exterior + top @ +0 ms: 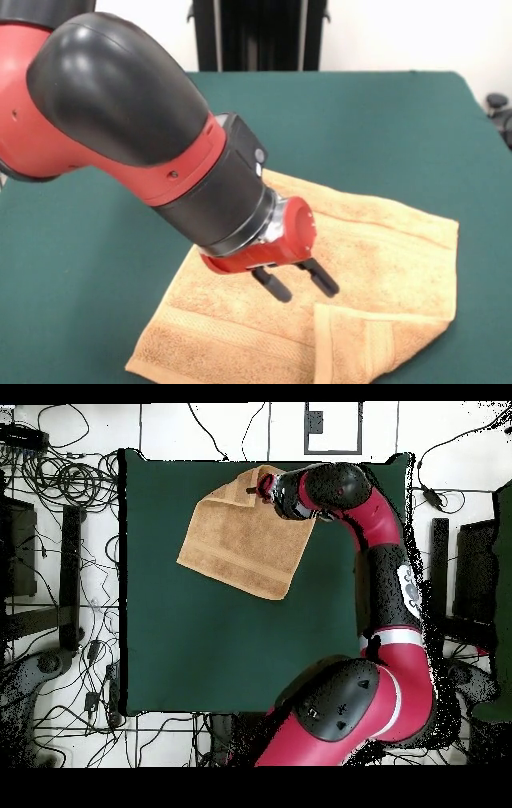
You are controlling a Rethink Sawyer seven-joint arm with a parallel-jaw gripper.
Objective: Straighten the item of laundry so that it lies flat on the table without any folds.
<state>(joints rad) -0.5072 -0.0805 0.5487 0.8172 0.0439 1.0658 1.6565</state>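
The item of laundry, an orange-tan towel (384,264), lies spread on the dark green table (80,264), with its near right corner folded back over itself (360,340). My gripper (304,286) hovers just above the towel, open, with nothing between its two black fingers (274,286). In the overhead view the towel (235,539) lies toward the table's far edge (200,459), and the gripper (262,489) sits over its upper right part.
The red and black arm (120,120) fills the left of the front view and hides part of the towel. Cables (60,479) and equipment lie on the floor around the table. A black stand (260,36) rises behind the table.
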